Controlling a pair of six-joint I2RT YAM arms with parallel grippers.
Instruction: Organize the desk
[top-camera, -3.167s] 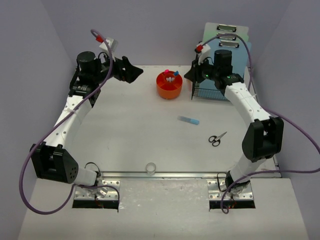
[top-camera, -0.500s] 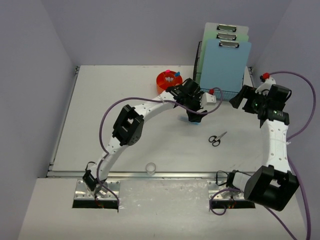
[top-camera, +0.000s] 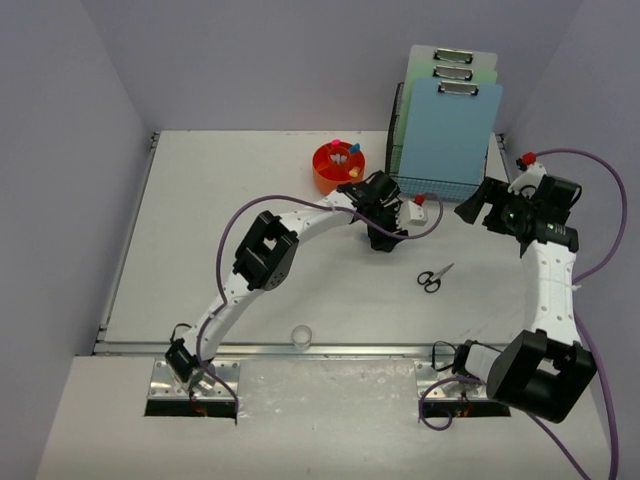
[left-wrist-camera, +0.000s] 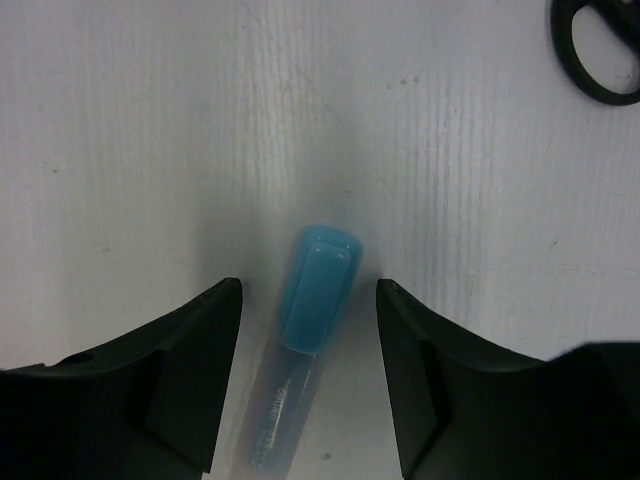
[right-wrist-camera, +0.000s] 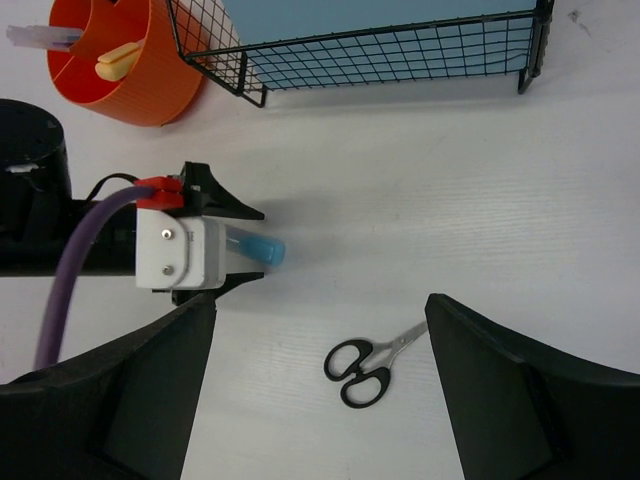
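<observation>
Left gripper (left-wrist-camera: 308, 292) straddling blue-capped tube (left-wrist-camera: 318, 275), arm (top-camera: 300, 216) outstretched

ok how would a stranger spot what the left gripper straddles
Start at the black wire rack, back right. In front of it, left of the scissors, a clear tube lies under the left gripper. It has a blue cap.

I see open counter (top-camera: 230, 200) left of the left claw (top-camera: 383, 239); the wire rack (top-camera: 440, 186) and orange cup (top-camera: 336, 172) stand close beyond it, scissors (top-camera: 434, 278) lie near its right
</observation>
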